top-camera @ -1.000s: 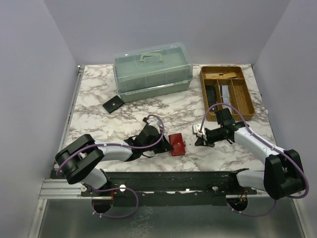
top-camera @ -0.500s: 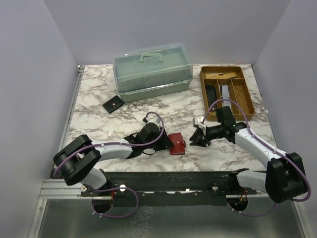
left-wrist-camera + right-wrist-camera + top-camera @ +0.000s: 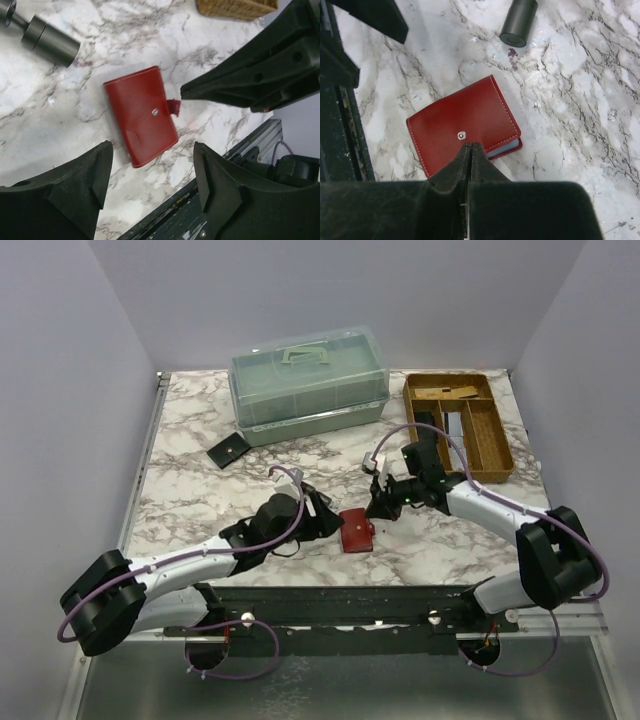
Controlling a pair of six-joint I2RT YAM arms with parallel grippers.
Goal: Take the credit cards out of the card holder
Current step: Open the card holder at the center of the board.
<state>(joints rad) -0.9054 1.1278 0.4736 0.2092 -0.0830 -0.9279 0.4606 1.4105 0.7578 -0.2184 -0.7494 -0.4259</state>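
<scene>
The red holder (image 3: 357, 531) lies closed but unsnapped on the tabletop (image 3: 200, 500), near the near edge between the two arms. The cards (image 3: 506, 146) are inside it, showing only as a pale blue sliver between the covers.

The left hand (image 3: 152, 150) is open, its fingers on either side of the holder's near end. The right hand (image 3: 470, 146) is closed on nothing, its tips by the snap (image 3: 462, 134) and tab (image 3: 173, 106).

The step looks like opening the holder. It would go best if the left hand pins or pinches the holder first. The right tips can then hook under the top cover and lift gently, so the holder does not slide or flip.
</scene>
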